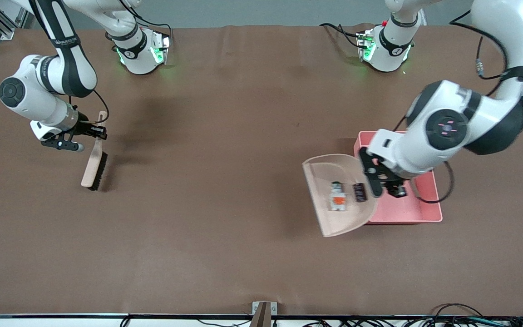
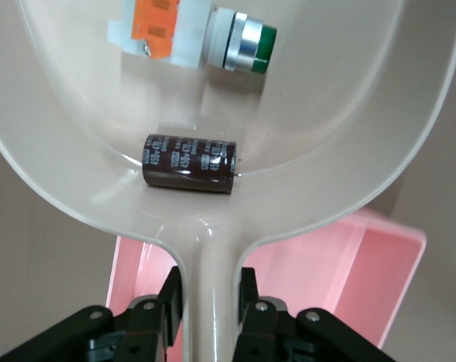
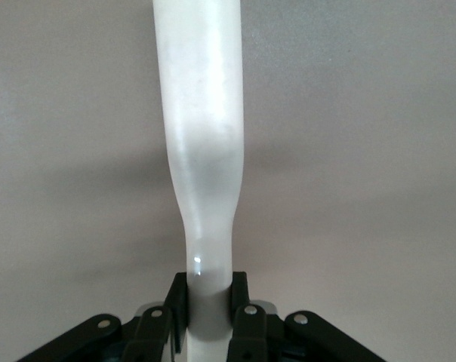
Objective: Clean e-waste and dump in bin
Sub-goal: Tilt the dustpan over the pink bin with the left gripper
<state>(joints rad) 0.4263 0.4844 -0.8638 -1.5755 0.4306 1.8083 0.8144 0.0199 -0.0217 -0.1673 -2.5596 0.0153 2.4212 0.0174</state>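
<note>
My left gripper (image 1: 382,184) (image 2: 211,302) is shut on the handle of the beige dustpan (image 1: 329,218) (image 2: 349,151). It holds the handle over the pink bin (image 1: 407,211) (image 2: 341,271), and the pan's scoop juts out past the bin's wall toward the right arm's end. Both pieces of e-waste lie in the scoop: a white-grey part with an orange spot (image 1: 337,196) (image 2: 184,34) and a black cylindrical block (image 1: 360,192) (image 2: 189,163). Near the right arm's end of the table, my right gripper (image 1: 98,131) (image 3: 207,302) is shut on the pale handle of a brush (image 1: 94,165) (image 3: 201,151).
A brown cover (image 1: 225,181) spans the whole table. Both arm bases (image 1: 141,52) (image 1: 386,47) stand along the edge farthest from the front camera. A small bracket (image 1: 263,312) and cables (image 1: 452,318) sit at the nearest edge.
</note>
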